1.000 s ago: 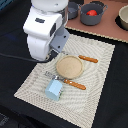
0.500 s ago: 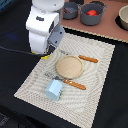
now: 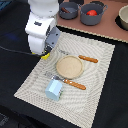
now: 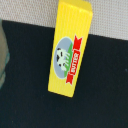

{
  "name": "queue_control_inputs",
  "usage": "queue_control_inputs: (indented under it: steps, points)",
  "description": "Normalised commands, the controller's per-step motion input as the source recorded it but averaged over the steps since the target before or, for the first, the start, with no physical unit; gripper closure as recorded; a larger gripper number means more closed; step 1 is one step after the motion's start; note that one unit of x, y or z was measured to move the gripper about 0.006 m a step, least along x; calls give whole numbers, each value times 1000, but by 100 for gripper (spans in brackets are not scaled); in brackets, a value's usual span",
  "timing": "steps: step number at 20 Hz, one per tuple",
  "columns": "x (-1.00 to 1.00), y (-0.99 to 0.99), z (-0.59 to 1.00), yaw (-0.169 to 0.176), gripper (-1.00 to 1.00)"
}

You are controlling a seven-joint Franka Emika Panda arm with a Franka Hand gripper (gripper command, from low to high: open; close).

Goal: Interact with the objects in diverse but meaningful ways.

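Note:
The yellow butter box (image 4: 70, 50) lies flat, one end on the woven mat and the rest over the black tabletop. In the exterior view only a yellow corner of the butter box (image 3: 45, 56) shows under the white arm. My gripper (image 3: 48, 51) hangs right above it, its fingers hidden by the arm but one partly showing at the wrist view's left edge. The pale blue milk carton (image 3: 54, 89) stands on the mat's near part. A grey two-handled pot (image 3: 93, 14) at the back holds the red tomato (image 3: 92, 12). A second grey pot (image 3: 69, 9) stands beside it.
A tan round plate (image 3: 69, 66) sits mid-mat, with a wooden-handled fork (image 3: 71, 83) on its near side and a knife (image 3: 83, 58) on its far side. A pale bowl (image 3: 123, 17) is at the exterior view's right edge. The beige mat (image 3: 97, 95) covers a black table.
The arm has shifted a little toward the exterior view's left and back, and the butter box's yellow corner now shows beneath it.

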Motion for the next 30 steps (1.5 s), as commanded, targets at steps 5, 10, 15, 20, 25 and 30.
queue_control_inputs:
  steps: [5, 10, 15, 20, 25, 30]
  points:
    - [-353, 0, -243, -77, -100]
    - [-96, 27, -189, -96, -100]
    - [-206, 190, -308, -43, -100]
    - [-245, 151, -349, -31, -100]
    - [-318, 164, -378, -11, -100]
    - [-326, 134, -367, -11, 100]
